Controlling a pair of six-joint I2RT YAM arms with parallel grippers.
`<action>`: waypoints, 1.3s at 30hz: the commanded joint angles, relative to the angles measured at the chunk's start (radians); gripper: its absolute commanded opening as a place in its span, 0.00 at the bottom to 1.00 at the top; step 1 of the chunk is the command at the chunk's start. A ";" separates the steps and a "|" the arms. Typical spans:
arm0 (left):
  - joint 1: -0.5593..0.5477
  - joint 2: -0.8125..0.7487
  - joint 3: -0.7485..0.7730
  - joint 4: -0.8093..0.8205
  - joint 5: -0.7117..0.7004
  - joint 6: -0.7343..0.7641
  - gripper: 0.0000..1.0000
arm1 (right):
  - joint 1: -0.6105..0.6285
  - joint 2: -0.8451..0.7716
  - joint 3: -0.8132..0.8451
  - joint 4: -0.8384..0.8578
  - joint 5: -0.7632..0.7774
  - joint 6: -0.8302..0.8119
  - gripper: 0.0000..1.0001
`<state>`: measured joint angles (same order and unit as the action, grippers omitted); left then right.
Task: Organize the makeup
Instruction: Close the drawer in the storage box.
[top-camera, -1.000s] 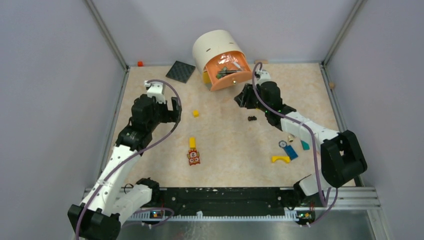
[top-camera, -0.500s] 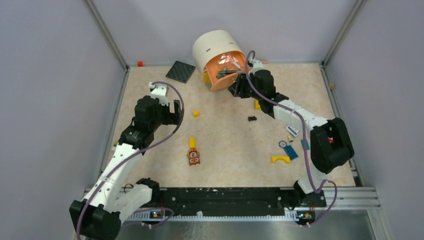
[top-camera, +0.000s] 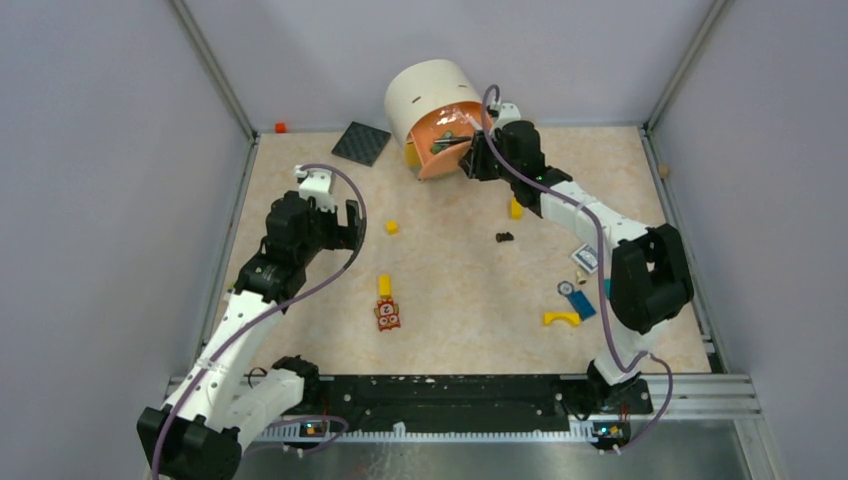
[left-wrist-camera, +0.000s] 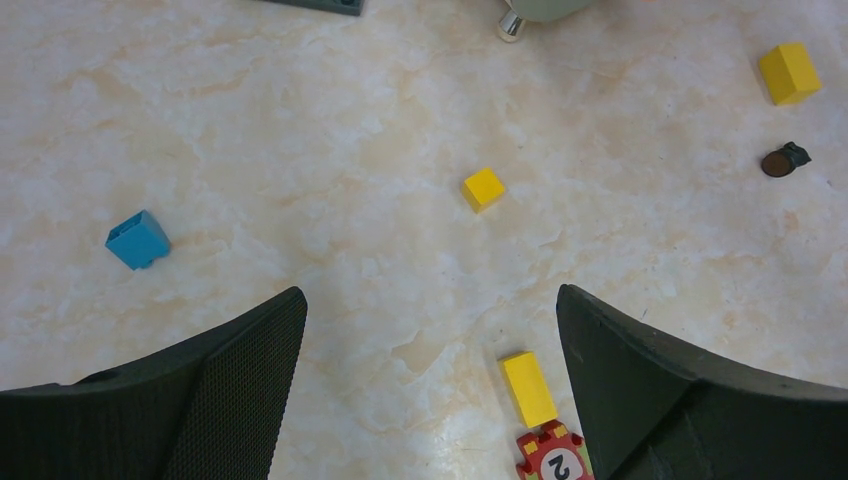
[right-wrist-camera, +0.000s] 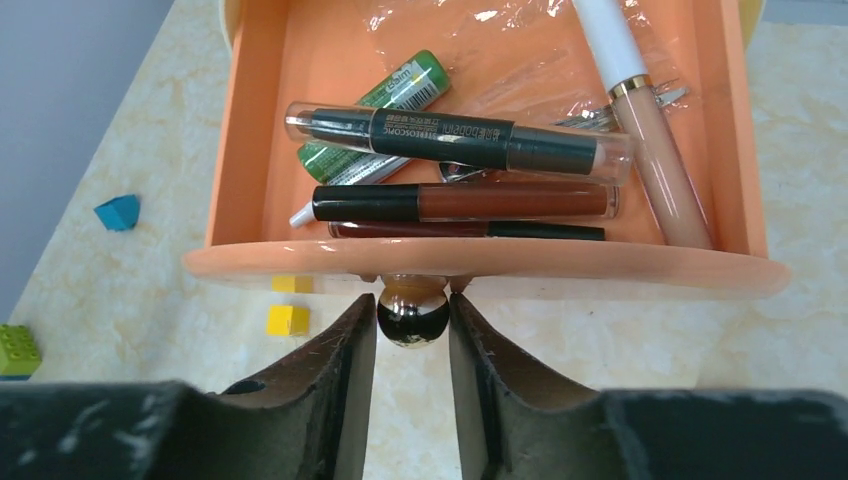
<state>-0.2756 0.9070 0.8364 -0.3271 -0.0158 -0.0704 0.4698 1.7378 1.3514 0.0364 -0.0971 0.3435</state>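
Gripping the round knob (right-wrist-camera: 412, 312) of the orange drawer (right-wrist-camera: 480, 262), the right pincer (right-wrist-camera: 412, 318) is closed on it; makeup sticks (right-wrist-camera: 450, 130) lie inside the drawer. The left pincer (left-wrist-camera: 430, 300) hangs open above the tabletop (left-wrist-camera: 300, 120).

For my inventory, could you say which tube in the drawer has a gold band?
The pink, white-capped tube, rightmost in the drawer; the others show none.

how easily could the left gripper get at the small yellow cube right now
Likely yes: the left gripper hangs open over the table, the small yellow cube lies just ahead of its fingers, with nothing standing between them.
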 joint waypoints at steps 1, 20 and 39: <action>0.001 -0.015 -0.009 0.046 0.010 0.015 0.99 | -0.013 0.028 0.101 0.022 -0.003 -0.060 0.26; 0.001 -0.004 -0.009 0.040 0.051 0.015 0.99 | -0.014 0.199 0.382 -0.022 0.004 -0.113 0.17; 0.006 0.020 0.003 0.002 -0.086 -0.001 0.99 | -0.018 0.387 0.579 0.075 -0.076 -0.092 0.38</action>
<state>-0.2752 0.9127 0.8318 -0.3271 -0.0513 -0.0574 0.4595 2.1216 1.8683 -0.0010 -0.1062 0.2565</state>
